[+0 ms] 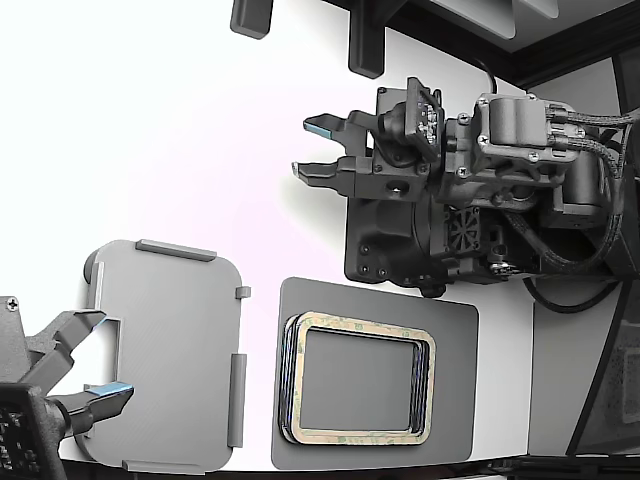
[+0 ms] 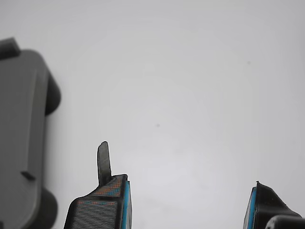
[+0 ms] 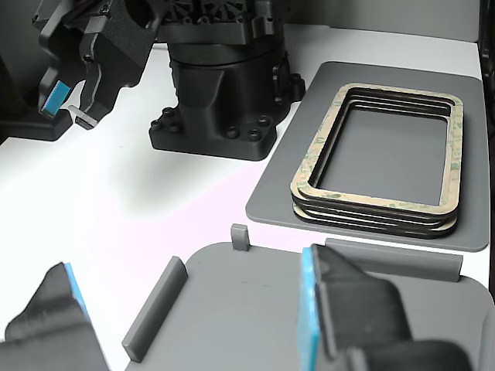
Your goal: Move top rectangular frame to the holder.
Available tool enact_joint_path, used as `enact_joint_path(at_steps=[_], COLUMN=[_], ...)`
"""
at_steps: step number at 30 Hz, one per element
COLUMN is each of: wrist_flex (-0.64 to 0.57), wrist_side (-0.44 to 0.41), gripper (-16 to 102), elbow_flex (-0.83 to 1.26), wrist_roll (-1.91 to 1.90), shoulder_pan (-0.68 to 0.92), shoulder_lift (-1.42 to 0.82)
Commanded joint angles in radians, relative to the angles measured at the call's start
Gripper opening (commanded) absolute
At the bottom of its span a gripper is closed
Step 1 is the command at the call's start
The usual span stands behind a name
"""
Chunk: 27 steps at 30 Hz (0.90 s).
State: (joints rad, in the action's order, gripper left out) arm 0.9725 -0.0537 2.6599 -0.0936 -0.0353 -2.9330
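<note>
The top rectangular frame is a thin tan ring lying on a stack of alike rings on a dark grey mat. To the exterior view's left of it lies the light grey holder, with nothing on it. My gripper hangs open over bare white table, well apart from both, and its blue-padded fingers hold nothing.
A second arm's gripper stands open at the holder's edge on the exterior view's left, its fingers large in the other view. My arm's black base stands just behind the mat. The table's front edge runs close below the mat and the holder.
</note>
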Motion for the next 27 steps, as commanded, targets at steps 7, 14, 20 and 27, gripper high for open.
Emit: enact_joint_path(at_steps=[7,14,20,27], wrist_flex=[-0.008,-0.008,-0.011,0.054], wrist_side=[-0.008,0.009,0.061,0.063], gripper=[100,100,100,100], elbow_flex=[-0.021,-0.035,-0.115,-0.275], wrist_roll=[-0.011,0.009,0.052,0.201], shoulder_pan=[-0.014,-0.012,-0.008,0.106], shoulder_lift=[-0.021,-0.021,0.031,0.198])
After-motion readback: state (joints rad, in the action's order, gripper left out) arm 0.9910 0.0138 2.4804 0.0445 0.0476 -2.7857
